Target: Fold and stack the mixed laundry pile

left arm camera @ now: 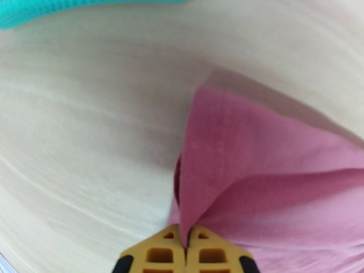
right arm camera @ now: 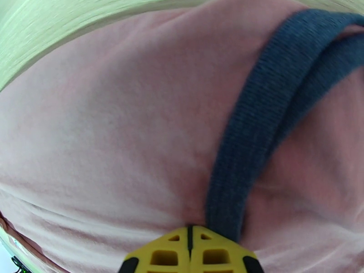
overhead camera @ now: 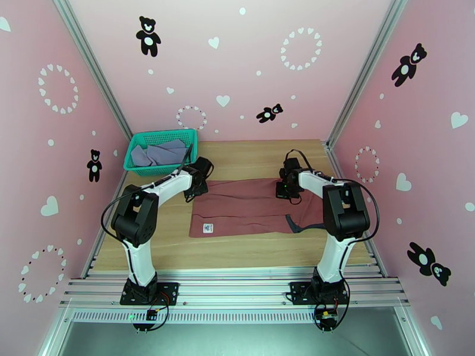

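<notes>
1. The rust-red tank top (overhead camera: 249, 209), a soft knit garment with dark navy trim (overhead camera: 294, 223), lies spread sideways across the middle of the pale wooden surface (overhead camera: 237, 250). A small white label (overhead camera: 208, 228) sits at its near left corner, and the trimmed openings are to the right.
2. The left fingers (overhead camera: 199, 185) are clenched on the garment's far left corner. The left wrist view shows a peak of red cloth (left arm camera: 273, 178) drawn up into the closed yellow fingers (left arm camera: 184, 251), and the corner appears lifted off the wood.
3. The right fingers (overhead camera: 287, 190) are clenched well inside the far edge, toward the right. In the right wrist view the navy trim (right arm camera: 255, 133) runs down into the closed fingers (right arm camera: 190, 251), with red fabric (right arm camera: 113, 133) bunched around them.
4. Judgement: two grips spaced across the garment keep the cloth between them straight, so it can be carried toward the near edge as a single even fold.
5. The plain grey-lavender shirt (overhead camera: 157, 154) lies crumpled inside the teal plastic mesh basket (overhead camera: 166, 133) at the far left corner, just beyond the left arm. It is kept off the working area, presumably until the tank top is folded.
6. Judgement: the task is at an early stage, with no finished fold and no stack.
</notes>
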Available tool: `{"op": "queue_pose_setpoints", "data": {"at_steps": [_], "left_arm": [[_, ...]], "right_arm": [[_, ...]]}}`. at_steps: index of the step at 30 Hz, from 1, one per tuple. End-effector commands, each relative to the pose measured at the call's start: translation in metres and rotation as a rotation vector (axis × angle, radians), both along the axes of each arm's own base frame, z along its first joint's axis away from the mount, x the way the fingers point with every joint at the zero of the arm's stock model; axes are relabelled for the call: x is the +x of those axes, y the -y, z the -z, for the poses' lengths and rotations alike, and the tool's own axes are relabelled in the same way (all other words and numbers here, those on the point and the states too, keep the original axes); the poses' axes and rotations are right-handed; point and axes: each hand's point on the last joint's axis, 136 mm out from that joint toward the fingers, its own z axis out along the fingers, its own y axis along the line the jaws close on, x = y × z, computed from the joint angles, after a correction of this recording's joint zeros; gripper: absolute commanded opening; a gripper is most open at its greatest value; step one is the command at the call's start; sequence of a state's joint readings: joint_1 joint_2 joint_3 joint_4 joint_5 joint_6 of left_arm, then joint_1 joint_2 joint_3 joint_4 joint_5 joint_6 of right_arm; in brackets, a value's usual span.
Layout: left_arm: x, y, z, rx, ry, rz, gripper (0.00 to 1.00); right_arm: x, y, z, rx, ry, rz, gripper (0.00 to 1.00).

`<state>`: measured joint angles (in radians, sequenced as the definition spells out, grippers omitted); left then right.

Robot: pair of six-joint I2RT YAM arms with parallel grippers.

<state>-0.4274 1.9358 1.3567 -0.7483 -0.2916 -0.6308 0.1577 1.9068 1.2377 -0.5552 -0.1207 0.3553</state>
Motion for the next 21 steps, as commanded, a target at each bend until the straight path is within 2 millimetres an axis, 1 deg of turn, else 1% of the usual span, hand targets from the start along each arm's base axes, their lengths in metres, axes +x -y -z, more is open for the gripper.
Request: {"op": "queue_pose_setpoints", "data": {"at_steps": [1,3,5,6,8,10,11,14,16,18,21], "left_arm": [[-0.014,-0.006,0.028,0.018,-0.070,-0.035,0.00],[-0.016,-0.005,0.035,0.013,-0.082,-0.042,0.00],[-0.019,-0.004,0.038,0.006,-0.089,-0.042,0.00],[-0.020,-0.004,0.037,0.005,-0.091,-0.042,0.05],[-0.023,-0.006,0.035,0.012,-0.101,-0.043,0.28],[-0.026,-0.008,0.031,0.016,-0.107,-0.042,0.45],[-0.028,-0.008,0.028,0.013,-0.105,-0.040,0.52],[-0.029,-0.008,0.013,0.006,-0.092,-0.034,0.63],[-0.027,-0.006,0.001,-0.002,-0.084,-0.021,0.66],[-0.024,-0.003,-0.012,-0.010,-0.071,-0.007,0.68],[-0.016,0.000,-0.029,-0.015,-0.058,0.014,0.68]], "right_arm": [[-0.002,0.013,-0.020,-0.059,0.019,0.013,0.00],[-0.003,0.014,-0.024,-0.061,0.025,0.015,0.00],[-0.003,0.015,-0.029,-0.066,0.028,0.016,0.00],[-0.004,0.015,-0.030,-0.067,0.030,0.016,0.00],[-0.003,0.015,-0.036,-0.062,0.038,0.019,0.00],[-0.002,0.012,-0.044,-0.047,0.048,0.022,0.00],[-0.002,0.011,-0.049,-0.037,0.058,0.022,0.00],[0.002,0.004,-0.066,0.004,0.087,0.022,0.07],[0.007,-0.002,-0.073,0.037,0.102,0.019,0.11],[0.014,-0.008,-0.073,0.064,0.106,0.014,0.13],[0.031,-0.012,-0.060,0.072,0.084,0.021,0.13]]}}
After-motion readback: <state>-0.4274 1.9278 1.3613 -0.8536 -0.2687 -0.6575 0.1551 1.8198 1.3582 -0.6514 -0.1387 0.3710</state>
